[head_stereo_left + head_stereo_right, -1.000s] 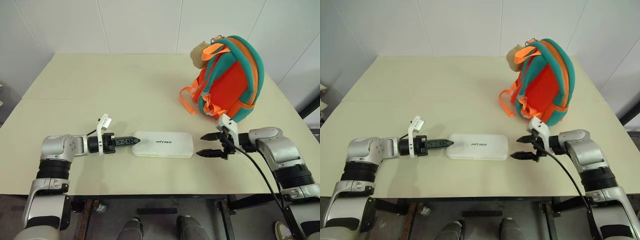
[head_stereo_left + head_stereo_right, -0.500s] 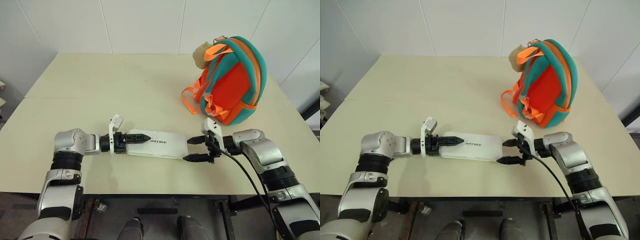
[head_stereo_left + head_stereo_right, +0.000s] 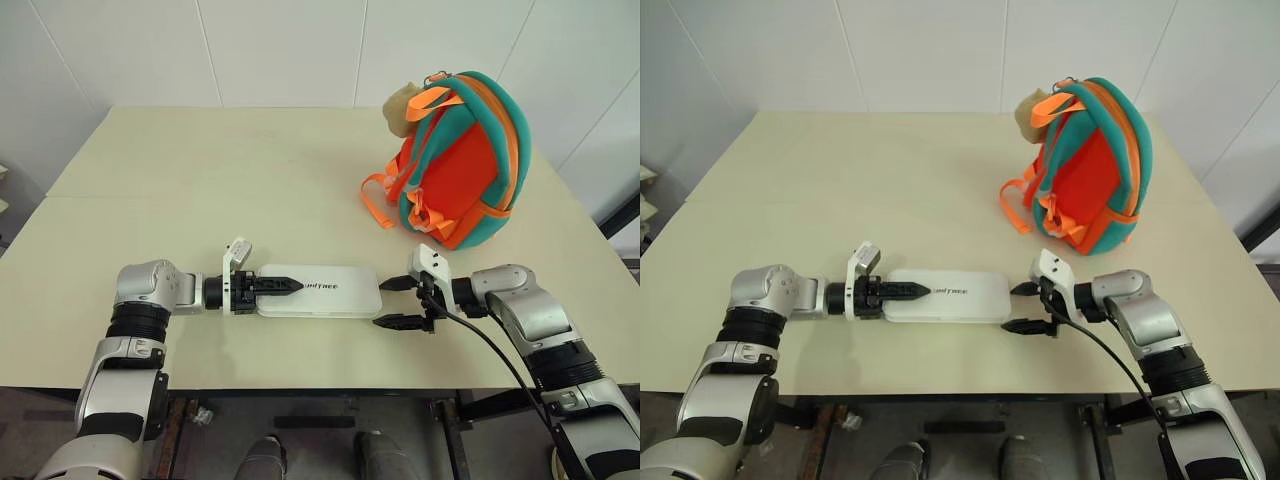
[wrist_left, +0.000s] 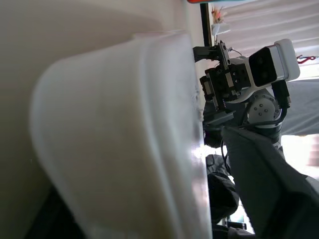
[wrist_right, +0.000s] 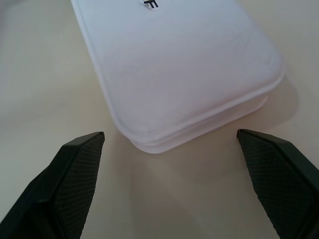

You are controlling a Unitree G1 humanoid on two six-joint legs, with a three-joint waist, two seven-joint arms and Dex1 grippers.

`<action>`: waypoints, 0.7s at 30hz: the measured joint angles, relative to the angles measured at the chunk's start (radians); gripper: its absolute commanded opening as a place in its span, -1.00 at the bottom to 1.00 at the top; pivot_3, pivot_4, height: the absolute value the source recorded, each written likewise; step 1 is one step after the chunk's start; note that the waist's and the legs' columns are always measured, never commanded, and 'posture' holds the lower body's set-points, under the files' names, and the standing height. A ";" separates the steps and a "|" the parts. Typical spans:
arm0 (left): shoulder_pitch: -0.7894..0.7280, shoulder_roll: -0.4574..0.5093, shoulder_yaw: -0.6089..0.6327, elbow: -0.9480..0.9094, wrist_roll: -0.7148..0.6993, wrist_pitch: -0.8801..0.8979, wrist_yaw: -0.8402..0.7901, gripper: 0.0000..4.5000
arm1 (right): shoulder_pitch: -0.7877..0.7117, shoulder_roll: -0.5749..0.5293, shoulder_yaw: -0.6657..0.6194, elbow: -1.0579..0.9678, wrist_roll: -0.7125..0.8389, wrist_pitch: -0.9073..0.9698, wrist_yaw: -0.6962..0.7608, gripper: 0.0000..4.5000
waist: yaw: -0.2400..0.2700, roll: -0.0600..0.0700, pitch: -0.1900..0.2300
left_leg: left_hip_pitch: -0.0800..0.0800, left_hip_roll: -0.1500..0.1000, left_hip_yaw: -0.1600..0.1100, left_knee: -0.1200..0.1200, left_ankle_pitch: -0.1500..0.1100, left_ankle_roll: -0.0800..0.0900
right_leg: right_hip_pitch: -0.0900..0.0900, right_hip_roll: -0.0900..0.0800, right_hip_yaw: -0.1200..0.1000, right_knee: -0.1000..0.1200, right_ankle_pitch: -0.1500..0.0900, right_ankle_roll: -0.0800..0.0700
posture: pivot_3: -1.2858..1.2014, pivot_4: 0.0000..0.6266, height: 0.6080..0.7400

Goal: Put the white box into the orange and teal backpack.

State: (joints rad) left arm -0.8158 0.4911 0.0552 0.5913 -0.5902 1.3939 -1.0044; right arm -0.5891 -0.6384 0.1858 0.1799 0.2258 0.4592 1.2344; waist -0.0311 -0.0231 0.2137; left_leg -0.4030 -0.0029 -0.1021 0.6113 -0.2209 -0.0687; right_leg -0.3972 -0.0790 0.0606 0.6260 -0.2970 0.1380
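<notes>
The white box (image 3: 320,291) lies flat in the worktop's (image 3: 200,180) near half. The left pincer (image 3: 280,286) reaches over its left end (grip unclear); the right pincer (image 3: 396,303) gapes wide, empty, at its right end. The orange and teal backpack (image 3: 460,160) stands far right.

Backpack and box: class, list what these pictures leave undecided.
- Orange and teal backpack: its opening faces away from the eye views, so open or zipped is unknown.
- White box: shut, so its contents are unknown.
- Left gripper: the box blocks its wrist view; grip unclear.
</notes>
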 measured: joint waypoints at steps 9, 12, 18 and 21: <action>0.106 -0.027 0.096 -0.148 -0.075 -0.022 0.035 -0.46 | 0.020 0.020 -0.053 -0.051 0.033 0.023 -0.087 1.00 | 0.000 0.000 0.000 | 0.000 0.001 0.000 0.000 0.000 -0.001 | -0.001 0.000 0.000 0.001 0.000 0.000 | 0.03 -0.52 1.00; 0.124 0.011 0.163 -0.175 -0.076 -0.097 0.068 -0.46 | -0.056 0.045 -0.126 -0.005 0.043 0.029 -0.190 1.00 | -0.006 0.000 0.000 | 0.000 0.001 0.000 0.000 0.001 -0.002 | -0.002 0.000 0.000 0.001 0.001 -0.001 | 0.03 -0.52 1.00; 0.150 0.137 0.264 -0.170 -0.073 -0.190 0.087 -0.46 | -0.261 0.114 -0.238 0.142 0.010 0.018 -0.456 1.00 | -0.003 0.000 0.000 | 0.000 0.001 0.000 -0.003 0.001 -0.002 | -0.003 0.000 0.000 0.000 0.000 -0.003 | 0.03 -0.52 1.00; 0.183 0.159 0.274 -0.150 -0.074 -0.220 0.075 -0.46 | -0.331 0.171 -0.240 0.254 -0.031 0.011 -0.602 1.00 | -0.001 0.000 0.000 | -0.003 0.001 0.001 -0.007 0.001 -0.002 | -0.007 -0.001 0.001 0.000 0.000 -0.003 | 0.03 -0.52 1.00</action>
State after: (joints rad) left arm -0.6332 0.6503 0.3296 0.4410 -0.6639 1.1735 -0.9298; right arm -0.9196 -0.4676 -0.0541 0.4343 0.1945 0.4697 0.6323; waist -0.0317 -0.0230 0.2139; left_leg -0.4056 -0.0021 -0.1013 0.6047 -0.2196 -0.0708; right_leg -0.4040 -0.0795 0.0612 0.6255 -0.2970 0.1350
